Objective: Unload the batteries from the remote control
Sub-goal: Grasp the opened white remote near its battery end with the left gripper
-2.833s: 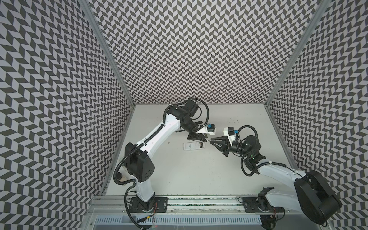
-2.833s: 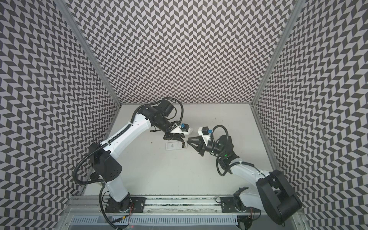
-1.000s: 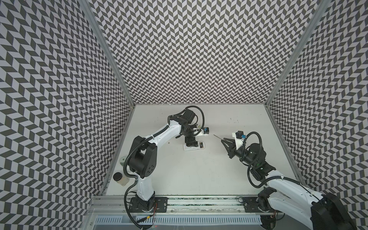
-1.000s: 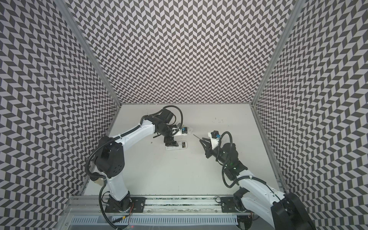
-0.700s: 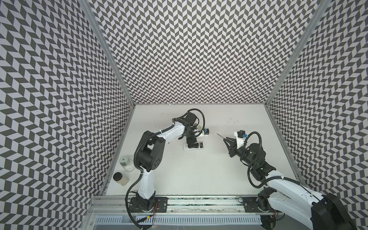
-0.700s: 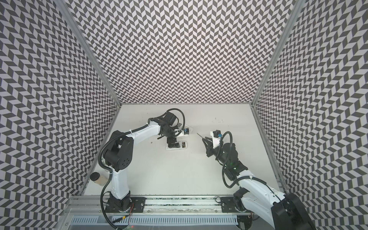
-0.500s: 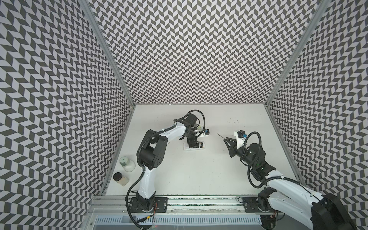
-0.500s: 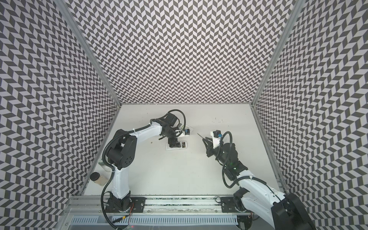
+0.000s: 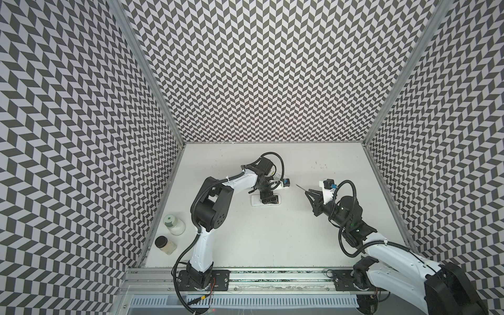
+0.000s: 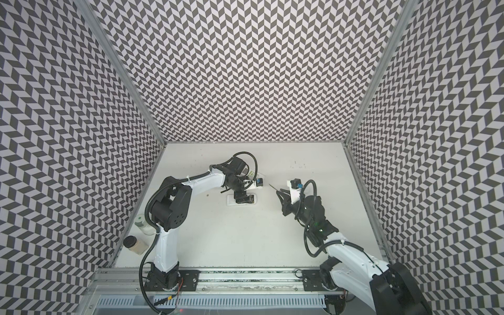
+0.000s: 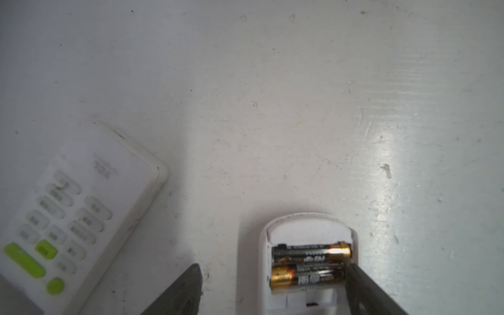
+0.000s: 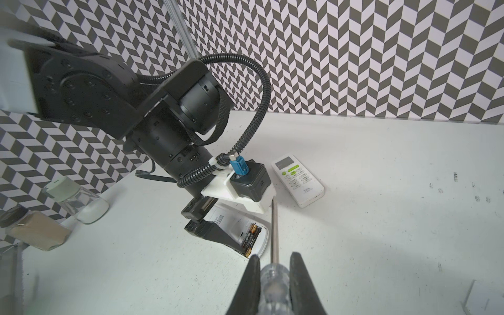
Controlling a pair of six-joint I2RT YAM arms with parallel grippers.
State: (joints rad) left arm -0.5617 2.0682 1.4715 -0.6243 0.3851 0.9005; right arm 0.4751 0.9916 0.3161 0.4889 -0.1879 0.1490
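Near the middle of the table (image 9: 259, 240), we see a white remote (image 9: 255, 201) lying face down with its battery compartment uncovered. Over it hangs the left gripper (image 9: 268, 201), its jaws wide apart and holding nothing. From the left wrist view we make out one dark finger (image 11: 185, 289) over the bare table, clear of the remote's side. The other finger (image 11: 360, 294) sits at the opposite edge of the compartment, right at the end of one battery; whether it touches we cannot tell. Both batteries (image 11: 305, 276) lie in the compartment side by side, black with gold ends, the gold ends pointing opposite ways.

A second remote (image 11: 81, 204), face up with green buttons, lies close by on the table, apart from the first.

Off to the right, well apart from both remotes, the right gripper (image 12: 273, 263) hangs above the table with its jaws clamped on the clear handle of a screwdriver (image 12: 274, 229). The metal shaft points toward the left arm's wrist and stops short of it.

Two jars (image 9: 174, 225) stand at the left edge of the table, one with a pale lid and white contents, one with a dark lid and tan contents, far from both grippers.
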